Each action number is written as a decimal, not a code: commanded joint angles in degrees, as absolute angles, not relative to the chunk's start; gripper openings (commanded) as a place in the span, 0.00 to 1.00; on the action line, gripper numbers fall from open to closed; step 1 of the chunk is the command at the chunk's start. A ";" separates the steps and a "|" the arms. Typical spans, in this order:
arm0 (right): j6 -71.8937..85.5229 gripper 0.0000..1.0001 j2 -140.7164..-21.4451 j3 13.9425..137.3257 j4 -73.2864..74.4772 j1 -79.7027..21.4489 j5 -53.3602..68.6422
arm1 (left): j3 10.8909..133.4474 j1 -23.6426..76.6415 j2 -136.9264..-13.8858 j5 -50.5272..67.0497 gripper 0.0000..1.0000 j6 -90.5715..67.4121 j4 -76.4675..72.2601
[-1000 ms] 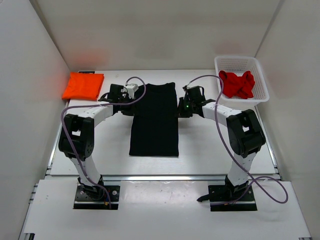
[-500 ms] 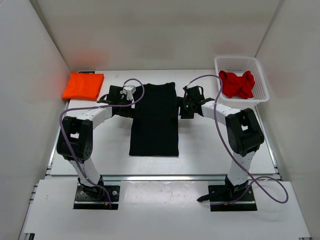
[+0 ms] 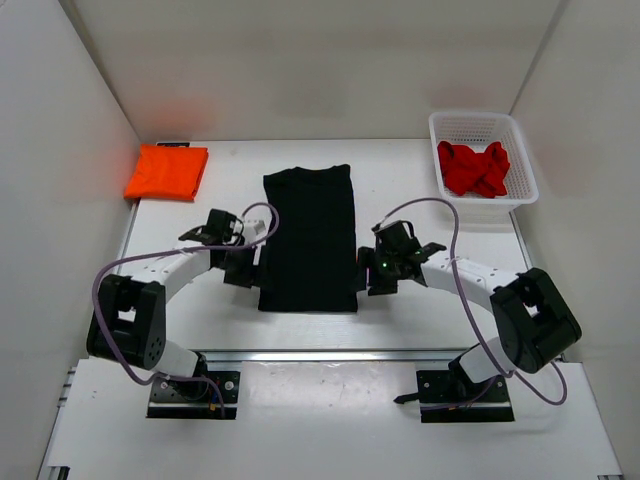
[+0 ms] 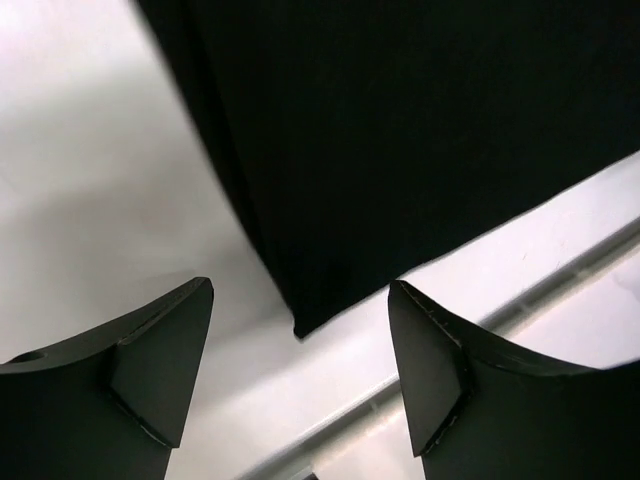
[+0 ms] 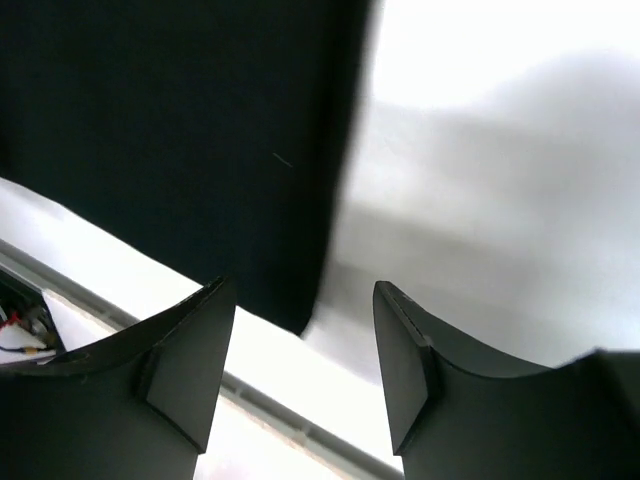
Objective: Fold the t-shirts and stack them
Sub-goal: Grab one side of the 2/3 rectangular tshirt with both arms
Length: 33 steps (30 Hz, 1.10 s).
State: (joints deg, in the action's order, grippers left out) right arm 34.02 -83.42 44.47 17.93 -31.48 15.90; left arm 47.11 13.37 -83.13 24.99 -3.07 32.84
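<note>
Take the top view as a clock dial with 12 at the far wall. The black t-shirt (image 3: 308, 235) lies flat in the middle of the table (image 3: 430, 310), already narrowed into a long strip running from 12 to 6. That shape suggests the side folds are done and the lengthwise fold is next.

The left gripper (image 3: 243, 268) sits low at the strip's 7 o'clock corner, and the right gripper (image 3: 373, 275) mirrors it at the 5 o'clock corner. Each is just beside the hem, probably so that both near corners can be lifted together and carried toward 12 without skewing the cloth.

In the left wrist view the 2 fingers stand wide apart with the shirt's corner lying between and beyond them, and they grip nothing. In the right wrist view the fingers are also parted, somewhat less widely, framing the other corner, and they too are empty. Whether the fingertips touch the table cannot be told.

The orange t-shirt (image 3: 166, 172) rests at 10 o'clock as a neat folded square. It looks finished and is likely the base of the stack, set well apart from the working area. The red t-shirt (image 3: 474, 168) is bunched loosely in the white basket (image 3: 520, 150) at 2 o'clock, unfolded and apparently waiting its turn. By this reading, 1 shirt is done, 1 is midway and 1 is untouched.
</note>
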 commanded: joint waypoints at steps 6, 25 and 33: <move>42.53 0.53 -84.63 41.40 10.38 -34.10 19.95 | 40.70 15.64 -80.43 27.42 0.81 -10.28 30.68; 48.42 0.37 -83.59 34.90 6.34 -34.72 22.94 | 35.94 13.36 -83.05 30.50 0.30 -16.35 25.84; 48.34 0.00 -82.79 35.59 6.50 -32.70 25.32 | 38.05 13.18 -82.44 30.85 0.02 -14.07 30.66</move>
State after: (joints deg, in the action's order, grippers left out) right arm 48.47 -84.27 34.70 6.92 -33.21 24.47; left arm 36.16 13.65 -83.42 30.46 -15.38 27.92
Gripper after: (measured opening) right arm 0.023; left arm 0.110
